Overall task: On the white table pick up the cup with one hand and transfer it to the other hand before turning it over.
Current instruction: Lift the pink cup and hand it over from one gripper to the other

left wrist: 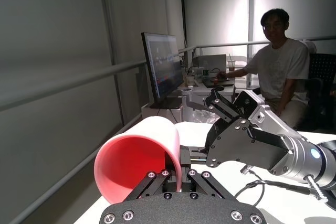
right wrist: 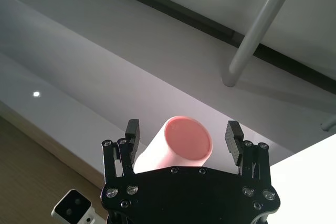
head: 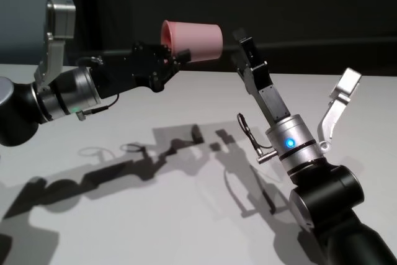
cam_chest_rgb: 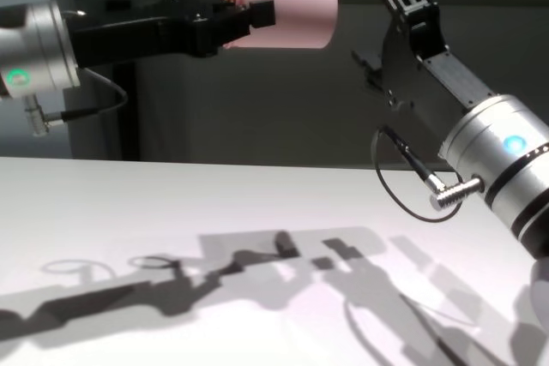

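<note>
The salmon-pink cup (head: 195, 40) lies on its side in the air, high above the white table (head: 180, 234). My left gripper (head: 173, 54) is shut on its rim, one finger inside the mouth and one outside, as the left wrist view shows at the cup (left wrist: 139, 156). The flat base points at my right gripper (head: 240, 44), which stands open just beyond it. In the right wrist view the cup's base (right wrist: 184, 142) sits framed between the spread fingers (right wrist: 131, 135), with a gap showing on at least one side. From the chest, the cup (cam_chest_rgb: 287, 2) hangs between both grippers.
Arm shadows fall across the table's middle (cam_chest_rgb: 257, 272). A dark wall runs behind the far edge. In the left wrist view a person (left wrist: 278, 72) sits at a desk with a monitor (left wrist: 163, 69), well beyond the table.
</note>
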{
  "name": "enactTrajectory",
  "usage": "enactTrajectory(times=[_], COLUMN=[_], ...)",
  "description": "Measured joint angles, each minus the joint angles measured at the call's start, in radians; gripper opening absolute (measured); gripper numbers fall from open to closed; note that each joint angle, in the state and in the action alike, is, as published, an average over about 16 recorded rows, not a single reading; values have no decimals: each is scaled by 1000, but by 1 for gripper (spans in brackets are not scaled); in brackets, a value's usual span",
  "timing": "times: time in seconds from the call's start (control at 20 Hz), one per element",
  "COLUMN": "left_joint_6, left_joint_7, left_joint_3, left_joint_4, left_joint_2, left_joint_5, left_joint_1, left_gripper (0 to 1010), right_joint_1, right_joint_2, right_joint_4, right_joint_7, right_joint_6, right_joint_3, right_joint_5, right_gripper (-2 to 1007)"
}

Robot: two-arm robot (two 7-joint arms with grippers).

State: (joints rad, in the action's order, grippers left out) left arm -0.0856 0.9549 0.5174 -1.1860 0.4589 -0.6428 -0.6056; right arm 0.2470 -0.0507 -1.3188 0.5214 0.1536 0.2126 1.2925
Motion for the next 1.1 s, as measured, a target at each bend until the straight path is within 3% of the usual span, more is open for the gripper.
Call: enactTrajectory(times=[1.1], left_joint_6=[0], left_joint_7=[0], left_joint_3=[0], left_joint_4=[0], left_joint_2=[0], left_joint_5=[0], left_joint_1=[0], left_gripper=[46], right_joint_1=[103], right_joint_2=[-9], right_joint_4=[153], right_joint_7=[54], right_joint_6=[32], right_joint_3=[36], right_joint_5=[105], right_gripper=[1002])
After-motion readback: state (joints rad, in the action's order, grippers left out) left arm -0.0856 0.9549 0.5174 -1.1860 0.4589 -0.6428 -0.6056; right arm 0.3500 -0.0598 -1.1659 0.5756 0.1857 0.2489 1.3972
